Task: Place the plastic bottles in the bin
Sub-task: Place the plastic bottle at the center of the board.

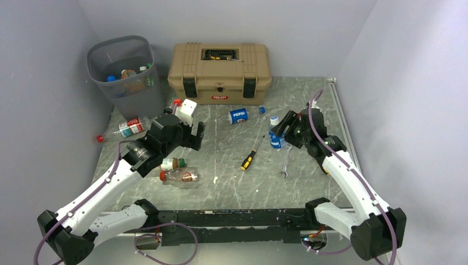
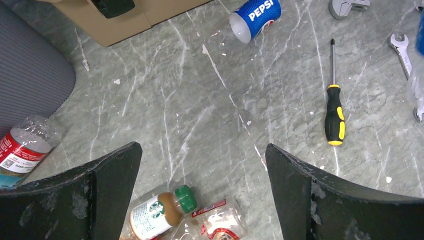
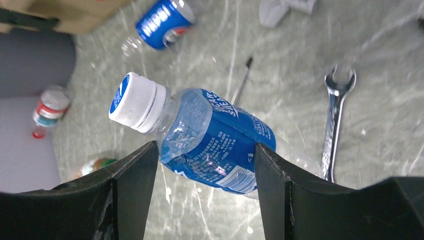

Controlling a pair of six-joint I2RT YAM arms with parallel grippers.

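Observation:
My right gripper [image 1: 281, 132] [image 3: 205, 149] is shut on a clear bottle with a blue label and white cap [image 1: 274, 135] [image 3: 210, 140], held above the table. My left gripper [image 1: 194, 128] [image 2: 202, 149] is open and empty, hovering over a green-capped coffee bottle [image 1: 172, 163] [image 2: 160, 212] and a clear red-labelled bottle [image 1: 181, 176] [image 2: 220, 227]. A Pepsi bottle [image 1: 238, 115] [image 2: 255, 17] lies by the toolbox. A red-white labelled bottle [image 1: 128, 128] [image 2: 22, 150] lies near the grey mesh bin [image 1: 124, 74], which holds several bottles.
The tan toolbox [image 1: 219, 72] stands at the back. A yellow-black screwdriver [image 1: 251, 154] [image 2: 334, 112] and a wrench [image 1: 285, 165] [image 3: 335, 125] lie mid-table. A white object [image 1: 186, 112] sits beside the left gripper. Walls close in on the left, back and right.

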